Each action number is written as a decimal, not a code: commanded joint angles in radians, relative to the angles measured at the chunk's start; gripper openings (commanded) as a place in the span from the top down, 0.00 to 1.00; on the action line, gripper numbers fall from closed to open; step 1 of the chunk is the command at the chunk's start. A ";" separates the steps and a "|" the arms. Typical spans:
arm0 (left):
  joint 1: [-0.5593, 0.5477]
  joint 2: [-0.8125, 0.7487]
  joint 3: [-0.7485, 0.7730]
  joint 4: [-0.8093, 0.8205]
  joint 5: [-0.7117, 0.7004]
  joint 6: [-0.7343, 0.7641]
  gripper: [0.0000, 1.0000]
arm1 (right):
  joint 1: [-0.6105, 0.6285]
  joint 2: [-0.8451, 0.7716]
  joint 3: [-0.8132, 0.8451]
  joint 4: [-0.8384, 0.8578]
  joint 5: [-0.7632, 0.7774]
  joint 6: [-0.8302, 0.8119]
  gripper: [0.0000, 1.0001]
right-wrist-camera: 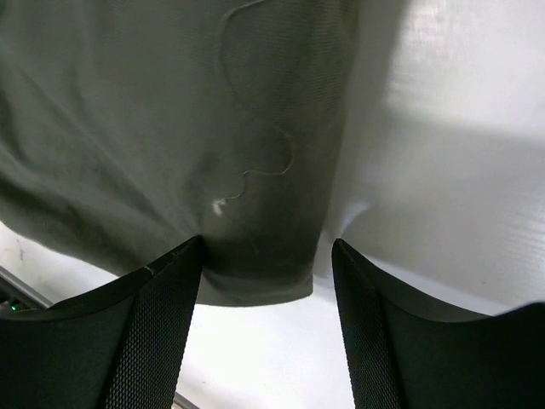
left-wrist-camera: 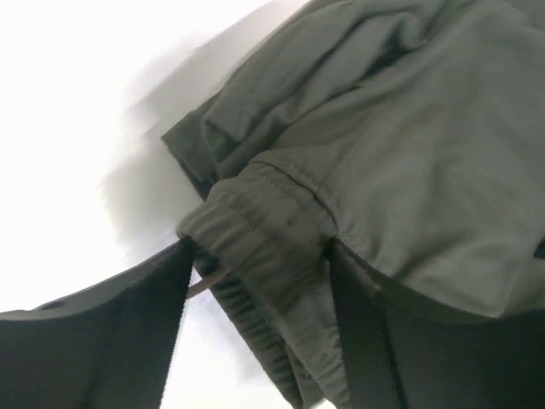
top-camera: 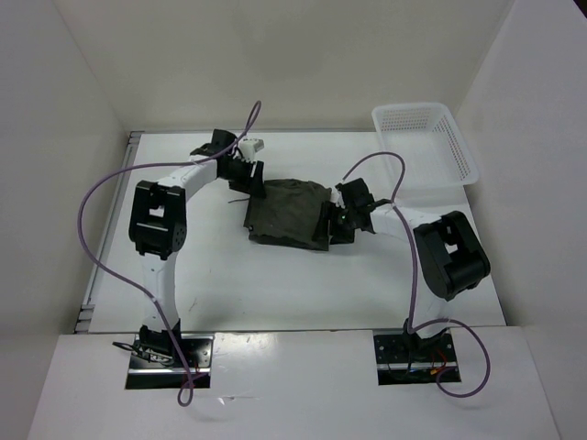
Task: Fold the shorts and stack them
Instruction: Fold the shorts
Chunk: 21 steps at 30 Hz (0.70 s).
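Top external: looking down on the shorts (top-camera: 289,213) lying bunched in the middle of the table (top-camera: 229,275), well apart from the white basket (top-camera: 459,151) at the far right corner. Straddling the gathered waistband (left-wrist-camera: 264,230) with the left gripper (top-camera: 249,174), cloth touching both fingers, pinching or not being impossible to tell. Bracketing a cloth edge (right-wrist-camera: 255,273) with the right gripper (top-camera: 335,220), fingers spread, not clamping.

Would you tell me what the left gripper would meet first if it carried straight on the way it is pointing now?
Most likely the gathered waistband of the shorts, lying directly ahead of the left gripper, between its open jaws; how near is hard to judge.
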 commanded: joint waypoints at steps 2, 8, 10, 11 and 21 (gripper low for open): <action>-0.009 0.053 0.025 0.039 0.007 0.009 0.40 | 0.006 0.012 -0.032 0.016 -0.027 -0.012 0.33; -0.009 0.076 0.054 0.048 -0.026 0.009 0.78 | 0.006 0.052 -0.042 0.016 -0.017 -0.023 0.57; -0.009 0.076 0.065 0.048 -0.054 0.009 0.86 | 0.006 0.075 -0.032 0.005 0.006 -0.032 0.72; -0.009 0.076 0.065 0.057 -0.087 0.009 0.86 | 0.006 0.075 -0.023 -0.005 0.020 -0.032 0.72; 0.015 0.012 0.050 0.048 0.010 0.009 0.41 | -0.003 0.096 0.141 -0.105 0.065 -0.147 0.52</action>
